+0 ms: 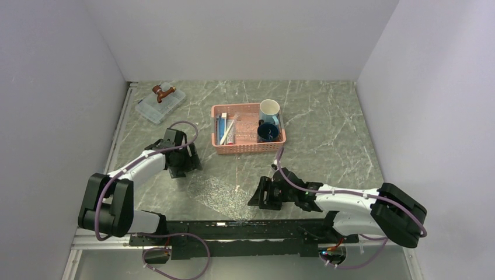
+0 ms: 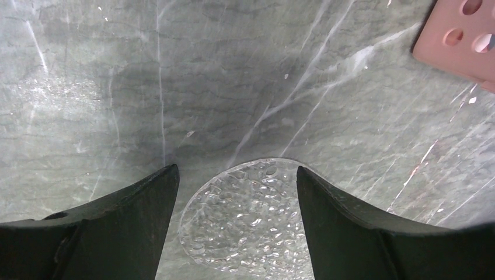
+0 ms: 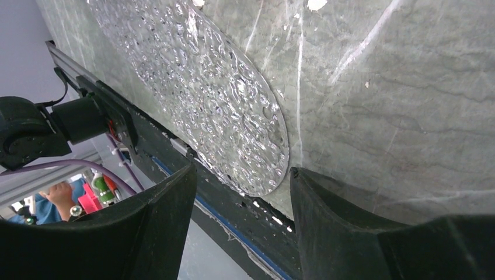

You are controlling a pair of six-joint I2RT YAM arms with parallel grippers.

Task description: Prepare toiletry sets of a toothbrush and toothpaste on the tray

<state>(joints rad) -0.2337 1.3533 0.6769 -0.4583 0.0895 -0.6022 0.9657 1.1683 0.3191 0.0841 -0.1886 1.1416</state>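
Thin whitish toothbrush lies near-to-far in pink lattice basket, beyond and right of left pincer; that and right pincer both released, empty.

Top external: high behind the near edge of the table, far off, looking down and forward over all of it. Left wrist: close above the table's left half, facing almost straight down. Right wrist: low and close by the near edge, tilted, looking leftward along it. Overlapping in all three on the tray; top and left wrist also on the pink basket.
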